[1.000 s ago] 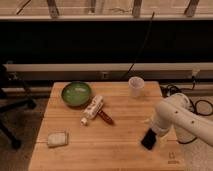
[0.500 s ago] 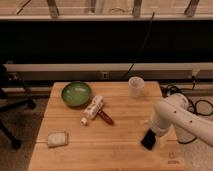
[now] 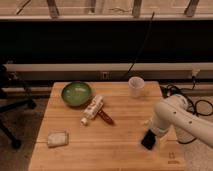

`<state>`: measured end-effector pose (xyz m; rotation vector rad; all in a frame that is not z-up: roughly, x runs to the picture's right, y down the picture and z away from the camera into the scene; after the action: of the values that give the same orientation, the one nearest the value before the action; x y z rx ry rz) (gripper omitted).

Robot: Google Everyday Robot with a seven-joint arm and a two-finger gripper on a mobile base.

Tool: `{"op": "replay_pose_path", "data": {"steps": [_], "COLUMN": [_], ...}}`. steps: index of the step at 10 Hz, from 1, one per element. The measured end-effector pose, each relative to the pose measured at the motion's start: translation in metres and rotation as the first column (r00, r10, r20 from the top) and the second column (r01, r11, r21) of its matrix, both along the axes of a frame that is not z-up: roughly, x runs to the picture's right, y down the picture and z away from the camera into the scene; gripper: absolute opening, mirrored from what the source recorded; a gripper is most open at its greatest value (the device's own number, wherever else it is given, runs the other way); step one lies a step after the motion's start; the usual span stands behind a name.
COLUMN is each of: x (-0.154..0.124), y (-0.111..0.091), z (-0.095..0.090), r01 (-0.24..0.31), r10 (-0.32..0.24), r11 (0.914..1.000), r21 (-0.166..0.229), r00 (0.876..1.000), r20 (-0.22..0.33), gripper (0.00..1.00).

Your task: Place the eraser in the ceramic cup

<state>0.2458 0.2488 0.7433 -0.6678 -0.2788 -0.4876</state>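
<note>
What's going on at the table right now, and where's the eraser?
The robot's arm is reaching over the front right part of the wooden table. Its end effector is over the table; whether it has a grip on the black eraser cannot be told. The ceramic cup stands upright near the rear edge, apart from both, so the eraser is not yet in it. The green bowl, white tube and pale eraser lie to the left.

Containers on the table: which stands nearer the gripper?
The small white ceramic cup, far right. The gripper is at the near right; the wide green bowl sits on the left.
</note>
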Motion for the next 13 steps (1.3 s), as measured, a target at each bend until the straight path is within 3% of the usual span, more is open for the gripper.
{"op": "replay_pose_path", "data": {"steps": [3,6,13], "x": [0.003,0.004,0.027], "y": [-0.004,-0.004,0.008], "z": [0.001,0.008,0.040], "r01": [0.034,0.068,0.074], "r10": [-0.035,-0.070,-0.073], "r11": [0.9989,0.9970,0.9971], "r21": [0.032,0.037,-0.014], "r00": [0.998,0.995,0.995], "r20": [0.048,0.073,0.061], "gripper": [0.80,0.80,0.80]}}
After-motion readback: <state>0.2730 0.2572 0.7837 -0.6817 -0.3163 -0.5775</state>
